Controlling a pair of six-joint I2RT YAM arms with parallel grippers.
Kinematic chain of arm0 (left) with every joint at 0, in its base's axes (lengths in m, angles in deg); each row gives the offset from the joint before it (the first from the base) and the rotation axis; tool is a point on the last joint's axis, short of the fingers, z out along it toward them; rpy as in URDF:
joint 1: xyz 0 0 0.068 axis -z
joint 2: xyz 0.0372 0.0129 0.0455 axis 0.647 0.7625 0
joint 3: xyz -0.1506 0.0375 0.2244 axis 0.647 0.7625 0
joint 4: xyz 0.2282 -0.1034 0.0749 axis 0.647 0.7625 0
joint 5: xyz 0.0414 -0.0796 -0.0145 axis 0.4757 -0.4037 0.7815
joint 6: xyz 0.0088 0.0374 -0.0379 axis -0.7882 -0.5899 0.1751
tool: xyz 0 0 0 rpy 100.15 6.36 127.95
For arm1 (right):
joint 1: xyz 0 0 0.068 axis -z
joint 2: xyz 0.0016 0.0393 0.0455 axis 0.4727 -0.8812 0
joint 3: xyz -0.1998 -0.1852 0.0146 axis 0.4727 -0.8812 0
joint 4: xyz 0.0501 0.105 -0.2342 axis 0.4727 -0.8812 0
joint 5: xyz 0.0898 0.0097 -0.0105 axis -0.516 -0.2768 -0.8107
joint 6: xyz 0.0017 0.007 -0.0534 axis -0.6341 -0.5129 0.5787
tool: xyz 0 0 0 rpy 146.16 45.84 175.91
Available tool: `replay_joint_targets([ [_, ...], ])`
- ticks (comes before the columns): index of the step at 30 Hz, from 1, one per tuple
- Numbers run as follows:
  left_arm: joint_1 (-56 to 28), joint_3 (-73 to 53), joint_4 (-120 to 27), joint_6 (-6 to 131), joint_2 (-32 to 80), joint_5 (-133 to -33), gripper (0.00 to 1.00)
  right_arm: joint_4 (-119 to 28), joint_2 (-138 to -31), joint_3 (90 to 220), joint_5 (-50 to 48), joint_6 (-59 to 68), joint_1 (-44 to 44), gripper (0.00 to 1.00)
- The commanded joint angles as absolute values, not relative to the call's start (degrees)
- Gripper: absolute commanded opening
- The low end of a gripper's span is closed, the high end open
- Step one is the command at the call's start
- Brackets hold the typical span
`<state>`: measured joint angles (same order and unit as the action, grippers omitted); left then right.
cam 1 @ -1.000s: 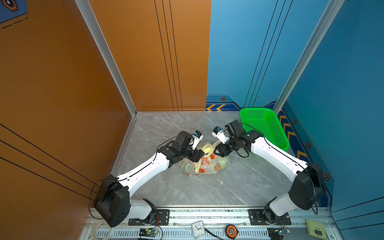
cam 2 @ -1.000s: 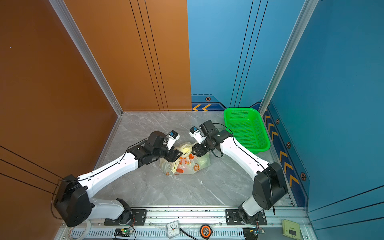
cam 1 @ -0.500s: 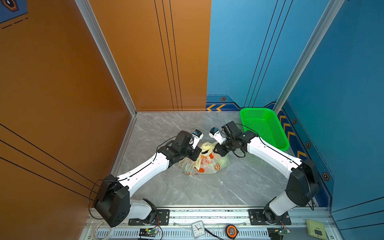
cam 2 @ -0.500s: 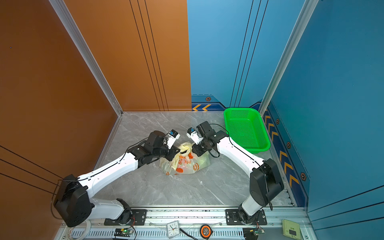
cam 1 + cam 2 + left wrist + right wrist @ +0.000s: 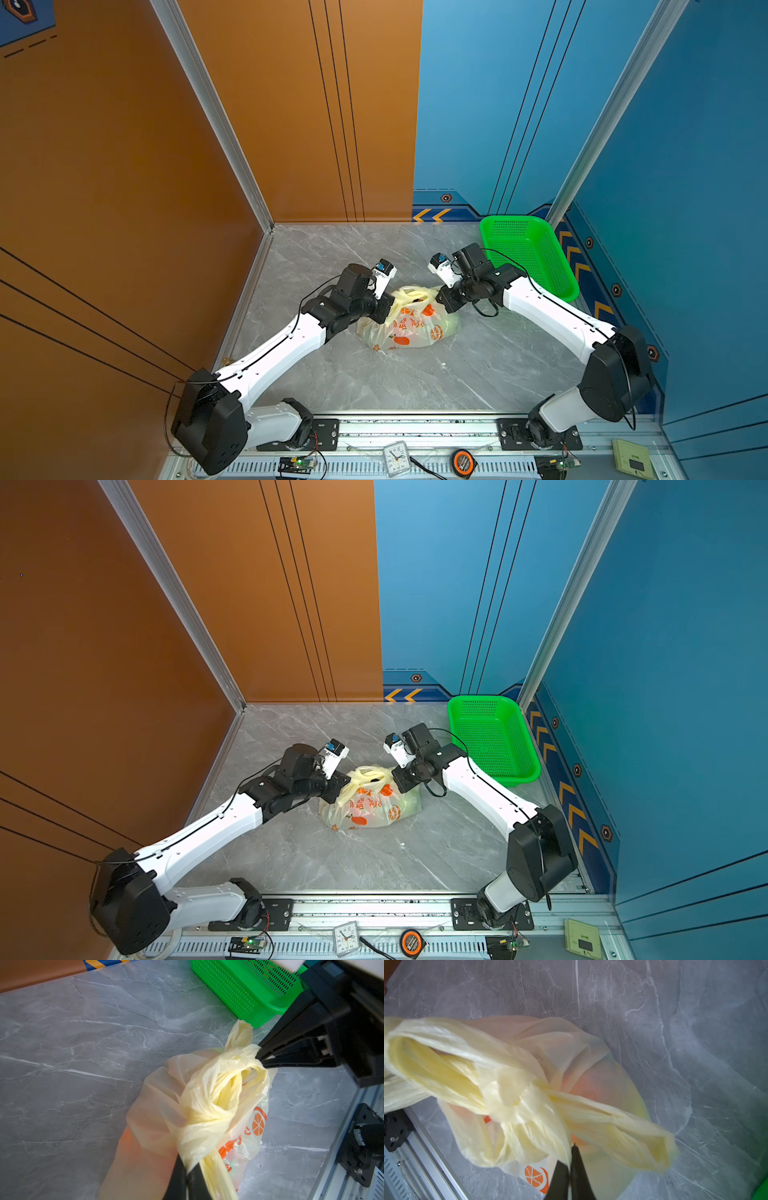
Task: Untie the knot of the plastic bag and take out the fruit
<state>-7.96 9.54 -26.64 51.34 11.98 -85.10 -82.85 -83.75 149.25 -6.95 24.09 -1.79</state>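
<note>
In both top views the thin, translucent cream-yellow plastic bag [image 5: 409,328], printed with orange slices, lies at centre frame on the grey marbled tabletop [image 5: 374,386]. A bright green perforated plastic basket [image 5: 528,257] stands to its upper right, apart from it. The left gripper [image 5: 387,316] meets the bag's top from the left and the right gripper [image 5: 444,302] from the right. The fruit [image 5: 451,325] shows only as green and orange tints through the film, all of it inside.

In the left wrist view the left gripper [image 5: 188,1169] is clenched on a strap end running out of the knot [image 5: 205,1120], a bunched twist of cream handle straps that is tied. The right gripper [image 5: 259,1057] pinches the handle loop beyond the knot.

In the right wrist view, slightly blurred, the right gripper's jaws are pressed together on a fold of strap film just beside the knot [image 5: 512,1105].

The step in hand looks like working the knot loose. Pulling both ends straight apart would likely cinch it. It seems better to hold one side steady and ease the other strap back through slowly and low, since this film stretches, tears and slips. If the whole bag lifts, a regrip nearer the knot would help.
</note>
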Motion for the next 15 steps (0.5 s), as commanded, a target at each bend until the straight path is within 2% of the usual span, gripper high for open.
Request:
replay_joint_targets([
  [1, -9.6, 11.63, -23.8, 51.62, 8.68, -84.49, 0.01, -82.92, -80.69, 146.71, -3.22, 19.98, 0.79, 0.0],
  [9, -13.32, 16.86, -22.59, 53.78, 1.48, -82.97, 0.0, -83.86, -76.08, 139.87, -0.3, 13.15, 7.8, 0.0],
  [15, -15.27, 21.33, -23.68, 55.99, -2.86, -83.35, 0.0, -85.91, -76.82, 138.62, -0.83, 12.15, 8.66, 0.0],
])
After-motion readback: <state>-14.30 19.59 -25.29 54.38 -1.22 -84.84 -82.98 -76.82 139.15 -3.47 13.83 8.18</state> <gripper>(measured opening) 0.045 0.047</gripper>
